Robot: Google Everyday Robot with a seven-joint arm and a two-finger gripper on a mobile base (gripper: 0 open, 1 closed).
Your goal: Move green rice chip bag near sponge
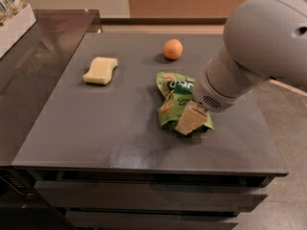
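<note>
The green rice chip bag lies crumpled on the dark grey table, right of centre. My gripper reaches down from the large grey arm at the right and rests on the bag's front right part, hiding some of it. The pale yellow sponge lies flat at the table's back left, well apart from the bag.
A small orange round fruit sits at the back, just behind the bag. A darker counter adjoins the table on the left, with a white box at its far left. The floor drops off at the right edge.
</note>
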